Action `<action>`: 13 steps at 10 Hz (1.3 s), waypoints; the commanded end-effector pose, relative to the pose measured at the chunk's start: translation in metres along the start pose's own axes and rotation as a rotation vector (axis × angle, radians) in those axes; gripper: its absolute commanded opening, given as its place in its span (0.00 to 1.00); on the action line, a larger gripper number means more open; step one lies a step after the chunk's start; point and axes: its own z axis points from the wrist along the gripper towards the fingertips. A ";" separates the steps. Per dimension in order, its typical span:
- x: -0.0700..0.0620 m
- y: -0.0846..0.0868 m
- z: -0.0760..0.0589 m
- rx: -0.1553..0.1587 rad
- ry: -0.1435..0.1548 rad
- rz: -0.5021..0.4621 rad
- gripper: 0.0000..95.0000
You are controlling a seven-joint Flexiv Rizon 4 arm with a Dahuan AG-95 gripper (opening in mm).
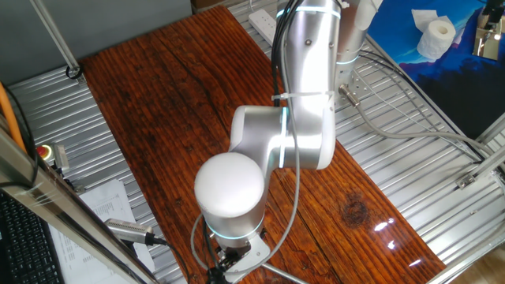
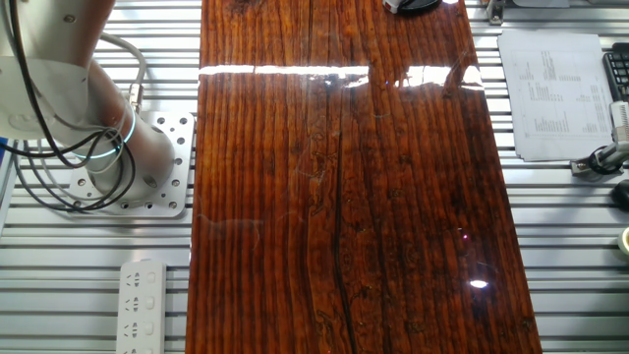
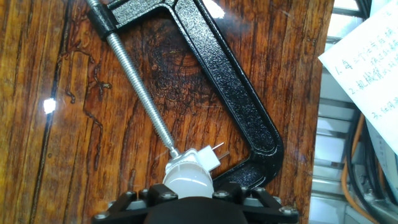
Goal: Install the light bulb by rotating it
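In the hand view the light bulb (image 3: 188,179), a small white frosted dome, sits at the bottom centre, right in front of my gripper (image 3: 188,191). The jaws' black blocks press against its two sides, so the gripper looks shut on it. The bulb's narrow end meets a white socket piece with two metal prongs (image 3: 206,157). The socket is held at the screw tip of a black C-clamp (image 3: 249,106) lying on the wooden table (image 3: 93,155). In one fixed view the arm's large white joint cap (image 1: 229,185) hides the bulb and most of the hand.
The clamp's threaded screw (image 3: 134,78) runs diagonally up-left. Printed paper (image 3: 367,62) lies off the table's right edge. A toilet paper roll (image 1: 436,35) and a power strip (image 2: 142,305) sit on the metal frame beside the arm base (image 2: 108,157).
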 end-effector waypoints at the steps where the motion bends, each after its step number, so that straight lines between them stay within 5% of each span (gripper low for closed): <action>1: 0.000 -0.001 0.000 -0.003 -0.001 0.007 0.20; 3: -0.001 -0.001 0.001 0.001 0.001 0.009 0.20; 4: -0.001 -0.001 0.001 -0.004 0.002 0.024 0.00; 13: -0.001 -0.001 0.001 0.007 0.004 0.329 0.00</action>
